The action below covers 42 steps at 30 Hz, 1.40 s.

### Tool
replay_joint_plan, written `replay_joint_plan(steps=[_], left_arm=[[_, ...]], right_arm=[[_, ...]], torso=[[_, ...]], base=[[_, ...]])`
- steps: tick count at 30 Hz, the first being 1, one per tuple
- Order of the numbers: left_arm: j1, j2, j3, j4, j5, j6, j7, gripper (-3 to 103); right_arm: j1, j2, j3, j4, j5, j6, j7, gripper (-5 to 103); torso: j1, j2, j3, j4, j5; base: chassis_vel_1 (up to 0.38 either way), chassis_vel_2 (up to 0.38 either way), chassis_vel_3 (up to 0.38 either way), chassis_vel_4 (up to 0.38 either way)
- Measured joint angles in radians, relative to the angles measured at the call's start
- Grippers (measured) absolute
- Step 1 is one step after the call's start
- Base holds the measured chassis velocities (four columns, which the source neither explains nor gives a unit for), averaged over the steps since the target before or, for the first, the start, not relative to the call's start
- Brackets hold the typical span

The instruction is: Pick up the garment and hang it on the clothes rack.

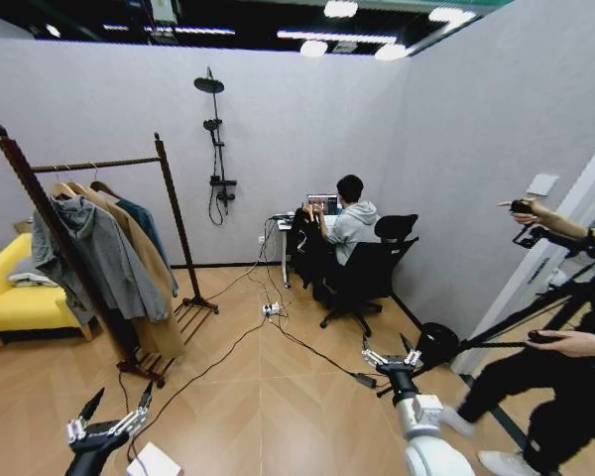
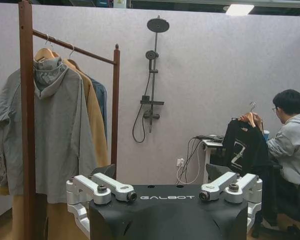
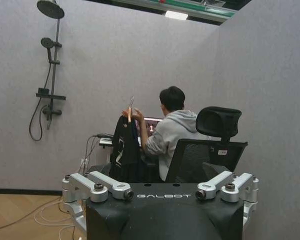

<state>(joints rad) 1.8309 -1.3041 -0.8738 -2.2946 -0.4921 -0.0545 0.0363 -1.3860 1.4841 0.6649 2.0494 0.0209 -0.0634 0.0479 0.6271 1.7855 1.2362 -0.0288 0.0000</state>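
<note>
We see the tall reddish-brown clothes rack (image 1: 89, 258) at our left, the black garment (image 2: 245, 147) with white marks held up by a seated person's hand at the far counter, its lower half hidden, and our left end effector (image 1: 114, 409) and right end effector (image 1: 389, 355) low, both spread apart, empty.

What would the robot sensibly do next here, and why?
Probably drive toward the desk. The garment hangs on its hanger from a seated person's hand, far across the floor, while the left gripper and right gripper are both open and empty. The clothes rack stands to the left.
</note>
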Motion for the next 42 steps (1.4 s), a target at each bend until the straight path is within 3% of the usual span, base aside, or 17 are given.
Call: replay_joint_plan(steps=[14,23,26,42], left_arm=[[0.000,0.000,0.000,0.000,0.000,0.000,0.000,100],[0.000,0.000,0.000,0.000,0.000,0.000,0.000,100],[0.000,0.000,0.000,0.000,0.000,0.000,0.000,100],[0.000,0.000,0.000,0.000,0.000,0.000,0.000,100]], right_arm=[[0.007,0.002,-0.004,-0.110,0.003,0.037,-0.030,100],[0.012,0.007,-0.018,-0.033,0.005,-0.029,-0.019,100],[0.037,0.003,-0.026,0.028,0.034,-0.080,-0.036,100],[0.036,-0.072,0.020,0.085,0.124,-0.134,-0.060,100]], torso=[[0.000,0.000,0.000,0.0000,0.0001],[0.000,0.000,0.000,0.0000,0.0000],[0.000,0.000,0.000,0.0000,0.0000],[0.000,0.000,0.000,0.0000,0.0002]], base=[[0.000,0.000,0.000,0.000],[0.000,0.000,0.000,0.000],[0.000,0.000,0.000,0.000],[0.000,0.000,0.000,0.000]])
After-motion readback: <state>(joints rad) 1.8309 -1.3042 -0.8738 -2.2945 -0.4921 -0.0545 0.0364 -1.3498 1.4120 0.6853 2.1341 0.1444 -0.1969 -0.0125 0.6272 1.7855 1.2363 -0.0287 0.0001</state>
